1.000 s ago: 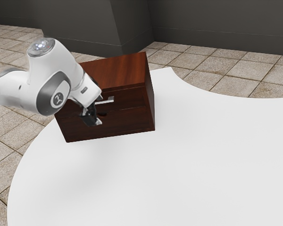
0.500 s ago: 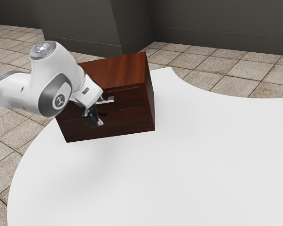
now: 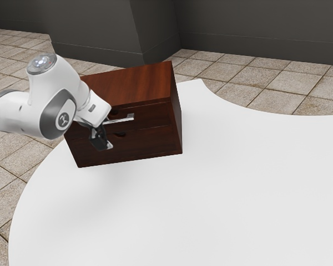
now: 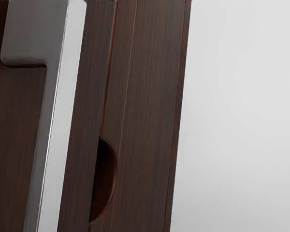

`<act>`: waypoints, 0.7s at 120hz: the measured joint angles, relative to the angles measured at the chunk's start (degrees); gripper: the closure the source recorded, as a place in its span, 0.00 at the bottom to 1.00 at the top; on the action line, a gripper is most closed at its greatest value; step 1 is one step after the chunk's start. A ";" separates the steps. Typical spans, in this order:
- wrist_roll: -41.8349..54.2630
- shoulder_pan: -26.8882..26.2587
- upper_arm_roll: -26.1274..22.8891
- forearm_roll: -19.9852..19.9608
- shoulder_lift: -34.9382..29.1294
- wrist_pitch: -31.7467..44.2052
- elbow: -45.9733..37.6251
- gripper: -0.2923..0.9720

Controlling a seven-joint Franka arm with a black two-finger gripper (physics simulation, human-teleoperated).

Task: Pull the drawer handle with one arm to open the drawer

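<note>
Hanging at the handle (image 3: 122, 117) on the cabinet (image 3: 147, 83) — perhaps touching — the gripper (image 3: 100, 142) hides whether it pinches.

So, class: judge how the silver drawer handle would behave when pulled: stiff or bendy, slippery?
The handle looks like a solid metal bar, so it is probably stiff. Its smooth, shiny face may be slippery. The cabinet sits low and broad on the table, so it would likelier slide than tip.

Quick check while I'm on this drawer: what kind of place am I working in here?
Probably a bare indoor room in a simulator, not a furnished kitchen or workshop. What shows it: a tan tiled floor, dark grey walls, and a white round-edged table carrying one wooden drawer cabinet.
</note>
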 joint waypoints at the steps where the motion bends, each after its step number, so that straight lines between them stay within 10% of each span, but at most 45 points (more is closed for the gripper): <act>1: -0.04 0.00 0.00 0.00 0.00 0.00 0.03 0.23; 54: -1.21 -0.64 -0.04 -0.20 0.98 0.11 2.08 0.37; 84: -1.71 -2.02 -0.11 -0.05 1.17 0.00 1.96 0.25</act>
